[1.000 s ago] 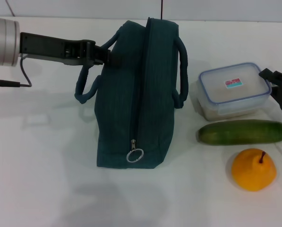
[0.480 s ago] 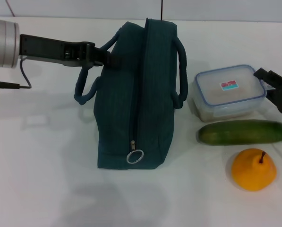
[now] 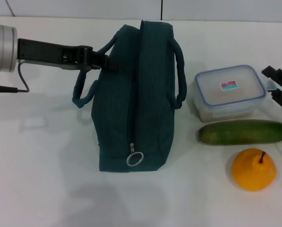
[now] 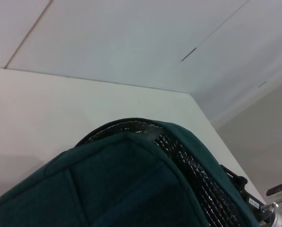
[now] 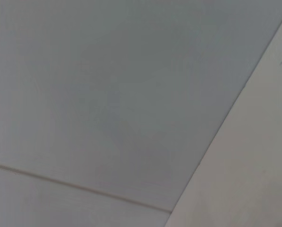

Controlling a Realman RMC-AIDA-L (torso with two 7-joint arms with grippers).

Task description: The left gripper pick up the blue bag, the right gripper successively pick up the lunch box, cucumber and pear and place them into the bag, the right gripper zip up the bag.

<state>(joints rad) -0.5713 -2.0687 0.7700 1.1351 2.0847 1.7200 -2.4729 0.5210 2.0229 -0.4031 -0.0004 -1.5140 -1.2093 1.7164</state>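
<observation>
Left gripper [image 3: 105, 60]: clenched on blue bag's left side, bag upright on table.
Right gripper [image 3: 278, 87]: beside lunch box [image 3: 229, 91]; fingers open.
Risk: zipper is open, but box may jam at mouth.

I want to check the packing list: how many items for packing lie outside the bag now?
3: the lunch box beside the blue bag, the cucumber in front of it, the pear nearest the camera. The bag's inside is mostly hidden.

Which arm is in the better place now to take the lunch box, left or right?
Right. The right gripper sits just beside the lunch box, on the side away from the blue bag. The left gripper is busy at the bag's left side, across the bag from the box.
</observation>
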